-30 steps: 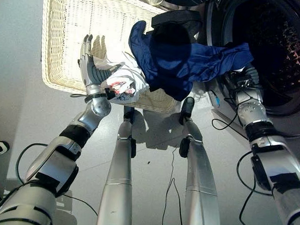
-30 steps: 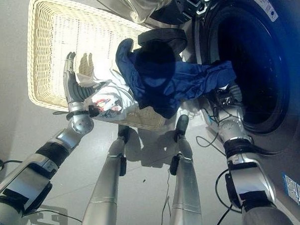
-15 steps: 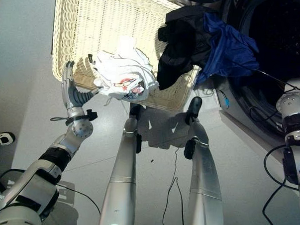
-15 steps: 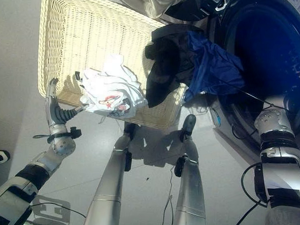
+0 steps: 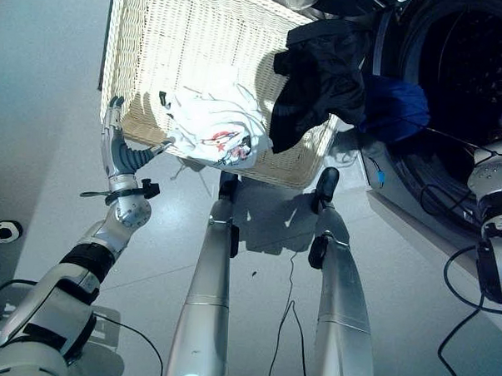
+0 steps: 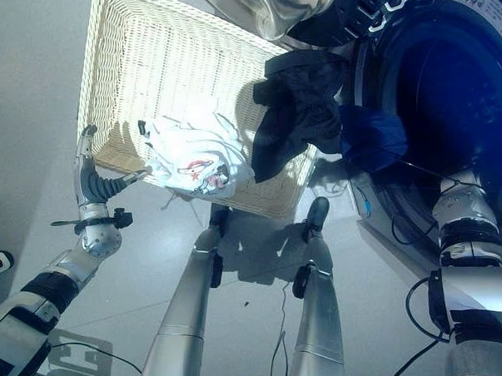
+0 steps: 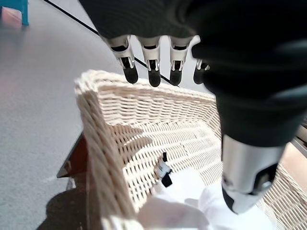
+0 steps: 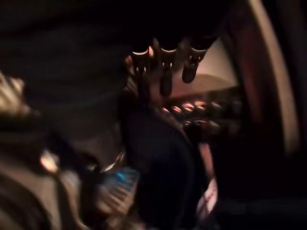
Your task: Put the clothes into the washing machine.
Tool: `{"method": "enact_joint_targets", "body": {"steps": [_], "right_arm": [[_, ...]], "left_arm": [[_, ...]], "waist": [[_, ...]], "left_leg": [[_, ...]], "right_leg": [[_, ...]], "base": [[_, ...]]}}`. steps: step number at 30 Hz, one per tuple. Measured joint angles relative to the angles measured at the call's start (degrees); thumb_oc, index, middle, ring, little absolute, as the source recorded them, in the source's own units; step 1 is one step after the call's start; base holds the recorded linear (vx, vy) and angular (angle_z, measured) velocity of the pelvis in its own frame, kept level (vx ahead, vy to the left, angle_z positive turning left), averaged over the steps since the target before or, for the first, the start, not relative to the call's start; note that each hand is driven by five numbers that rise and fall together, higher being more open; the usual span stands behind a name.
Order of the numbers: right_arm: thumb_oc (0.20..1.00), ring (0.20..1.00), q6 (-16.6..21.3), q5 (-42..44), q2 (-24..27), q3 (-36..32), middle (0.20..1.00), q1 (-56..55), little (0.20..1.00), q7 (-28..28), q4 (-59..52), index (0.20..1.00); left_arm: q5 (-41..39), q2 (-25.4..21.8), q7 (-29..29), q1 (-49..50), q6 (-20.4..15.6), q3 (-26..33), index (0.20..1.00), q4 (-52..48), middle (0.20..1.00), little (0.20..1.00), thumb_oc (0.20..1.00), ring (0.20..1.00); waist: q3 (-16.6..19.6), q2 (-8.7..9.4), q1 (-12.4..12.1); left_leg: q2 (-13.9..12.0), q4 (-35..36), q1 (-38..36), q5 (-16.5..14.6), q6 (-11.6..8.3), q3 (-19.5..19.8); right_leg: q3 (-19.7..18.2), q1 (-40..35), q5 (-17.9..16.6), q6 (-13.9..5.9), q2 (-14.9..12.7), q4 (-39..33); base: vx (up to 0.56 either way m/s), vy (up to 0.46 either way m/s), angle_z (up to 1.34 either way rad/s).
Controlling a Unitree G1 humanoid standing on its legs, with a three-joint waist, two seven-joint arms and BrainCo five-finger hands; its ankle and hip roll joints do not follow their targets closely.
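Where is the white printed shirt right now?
The white printed shirt lies in the cream wicker basket, at its near edge on the robot's left, just beside the open left hand, with the black garment draped over the basket's right rim.

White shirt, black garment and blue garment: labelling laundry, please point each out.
white shirt (image 5: 214,124), left eye view, its crumpled middle.
black garment (image 5: 316,78), left eye view, fold over basket rim.
blue garment (image 5: 394,107), left eye view, bunch at drum mouth.

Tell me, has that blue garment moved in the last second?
Yes. The blue garment has gone from draped over the wicker basket into the washing machine's door opening.
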State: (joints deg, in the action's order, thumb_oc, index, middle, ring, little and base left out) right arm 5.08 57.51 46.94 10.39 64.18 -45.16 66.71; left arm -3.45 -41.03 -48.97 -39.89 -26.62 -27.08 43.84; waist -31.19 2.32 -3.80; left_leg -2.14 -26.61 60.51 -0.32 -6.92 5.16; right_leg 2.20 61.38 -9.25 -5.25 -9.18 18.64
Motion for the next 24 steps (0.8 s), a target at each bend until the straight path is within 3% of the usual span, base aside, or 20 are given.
{"method": "enact_joint_targets", "body": {"steps": [4,5,9,10,15,24], "right_arm": [[1.0,1.0,-8.01,-12.12,0.95,6.46,1.0,1.4,1.0,0.11,0.82,1.0],[1.0,1.0,-12.66,-16.67,1.0,8.78,1.0,2.92,1.0,-0.04,1.55,1.0],[1.0,1.0,-22.86,-27.63,1.55,16.1,1.0,6.0,1.0,0.49,2.11,1.0],[1.0,1.0,-23.98,-30.04,2.06,17.12,1.0,7.08,1.0,0.77,2.01,1.0],[1.0,1.0,-25.56,-35.52,2.51,19.53,1.0,7.6,1.0,0.87,0.39,1.0],[1.0,1.0,-23.97,-44.13,4.11,19.94,1.0,7.17,1.0,-1.1,-13.21,1.0]], "left_arm": [[-0.08,-0.02,0.65,-3.1,0.17,-1.4,1.0,0.01,1.0,1.0,1.0,1.0],[-0.14,-0.03,0.66,-3.92,0.52,-1.47,1.0,0.01,1.0,1.0,1.0,1.0],[-0.55,-0.06,0.71,-4.31,0.93,-1.6,1.0,0.04,1.0,1.0,1.0,1.0],[-0.94,-0.06,0.76,-4.3,1.11,-1.71,1.0,0.12,1.0,1.0,1.0,1.0],[-1.92,-0.07,1.73,-5.11,1.1,-2.22,1.0,0.22,1.0,1.0,1.0,1.0],[-1.81,0.04,1.64,-5.1,1.1,-2.13,1.0,0.11,1.0,1.0,1.0,1.0]], "waist": [[0.01,-0.02,0.39],[0.02,-0.04,0.49],[0.02,-0.05,1.01],[0.02,-0.05,1.19],[0.03,-0.07,1.28],[0.06,-0.12,1.83]], "left_leg": [[0.02,0.89,-0.01,0.67,-0.12,0.03],[0.02,1.45,-0.04,1.04,-0.19,0.04],[0.02,2.25,0.25,1.52,-0.36,0.24],[0.01,2.34,0.36,1.56,-0.42,0.29],[0.0,2.77,0.37,1.57,-0.42,0.26],[-0.21,3.94,0.38,1.74,-0.59,-0.13]], "right_leg": [[0.03,0.07,-0.06,-0.28,-0.01,-0.66],[0.04,0.16,-0.22,-0.26,0.0,-0.92],[0.16,0.69,-0.22,-0.26,0.02,-1.0],[0.2,0.83,-0.23,-0.24,0.03,-1.02],[0.27,0.84,-0.28,-0.18,0.03,-1.49],[0.23,1.74,-0.25,-0.13,0.14,-1.78]], "base": [[0.0,0.0,0.0],[0.0,0.0,0.0],[-0.01,-0.015,0.02],[0.0,0.0,0.0],[0.0,0.0,0.0],[0.0,0.0,0.0]]}}
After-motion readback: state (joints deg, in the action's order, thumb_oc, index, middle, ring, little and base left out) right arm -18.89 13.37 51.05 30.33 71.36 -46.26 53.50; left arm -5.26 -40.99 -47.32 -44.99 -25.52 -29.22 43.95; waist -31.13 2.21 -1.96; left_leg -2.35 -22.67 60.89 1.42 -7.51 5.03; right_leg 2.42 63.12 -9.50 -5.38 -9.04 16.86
